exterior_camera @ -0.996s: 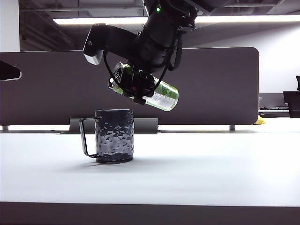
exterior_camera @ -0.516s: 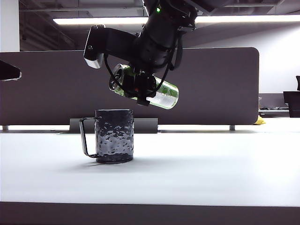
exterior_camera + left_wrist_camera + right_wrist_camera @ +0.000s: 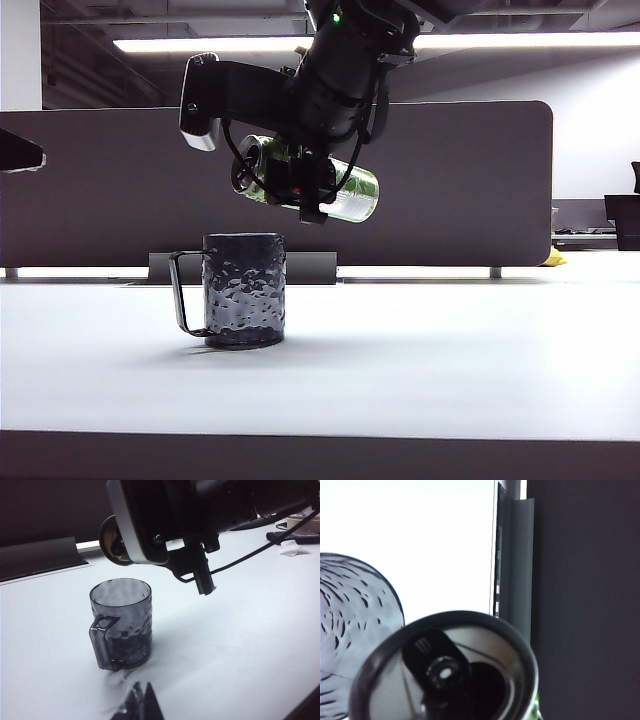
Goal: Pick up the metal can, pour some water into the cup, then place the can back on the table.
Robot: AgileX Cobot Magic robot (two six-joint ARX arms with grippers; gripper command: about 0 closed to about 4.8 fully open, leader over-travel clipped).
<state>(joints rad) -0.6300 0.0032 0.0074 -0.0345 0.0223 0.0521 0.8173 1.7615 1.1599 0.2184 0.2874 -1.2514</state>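
The right arm is holding the metal can point(image 3: 312, 186) in the air above the cup point(image 3: 244, 290), and over the last second the can has been tipping from a steeper mouth-up tilt towards level, its bottom lifting slightly. I judge that the can is being tipped towards pouring into the cup. The right hand point(image 3: 300, 190) is clamped around the can's middle, jaws part-open on its body. The cup is standing upright on the bench, towards the left of its middle.

No stream of water is visible in any view. The right wrist view is showing the can's top point(image 3: 451, 672), with its tab and dark opening. The left wrist view is showing the cup's open rim point(image 3: 120, 591) from above. Only a dark tip of the left hand point(image 3: 140, 705) is showing; whether it is open I cannot tell.
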